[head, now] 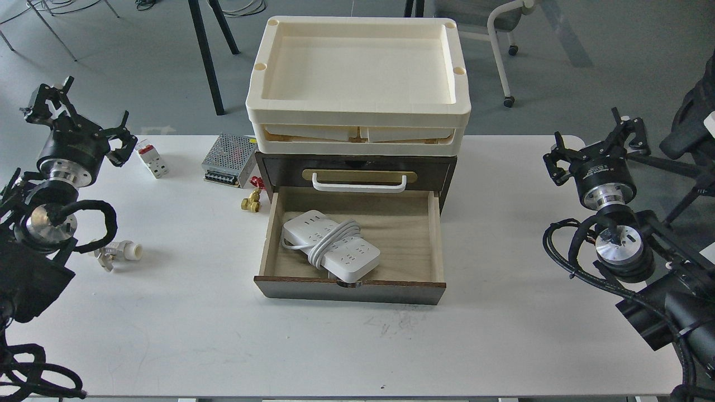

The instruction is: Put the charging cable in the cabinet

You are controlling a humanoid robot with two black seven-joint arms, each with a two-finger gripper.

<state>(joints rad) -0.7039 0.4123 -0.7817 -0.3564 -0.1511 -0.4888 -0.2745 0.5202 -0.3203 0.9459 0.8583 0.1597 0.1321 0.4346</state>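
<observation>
head view of a white table (pixel 184 335) with the cabinet (pixel 355 173) at centre. the cabinet is a dark brown box carrying a cream tray (pixel 357 117) on top; its upper drawer is closed and shows a white handle (pixel 359 185) on a brass plate. the lower drawer (pixel 413 234) is pulled out toward the viewer, its light wood floor exposed. the charging cable (pixel 330 244), a white power strip with its cord wound around the middle, lies flat inside this open drawer, set diagonally in the left half, one end close to the drawer's front wall. to the left of the cabinet on the table: a silver perforated metal box (pixel 229 159) just beside the cabinet, a small white-and-red block (pixel 152 158) farther left, a small brass fitting with a red part (pixel 252 196) near the drawer's left corner, and a white plastic fitting (pixel 118 254) near the left arm. the left gripper (pixel 78 120) is raised at the left edge of the table, fingers spread apart, holding nothing. the right gripper (pixel 599 142) is raised at the right edge, fingers likewise spread, holding nothing. both grippers are well apart from the cabinet and the cable.
</observation>
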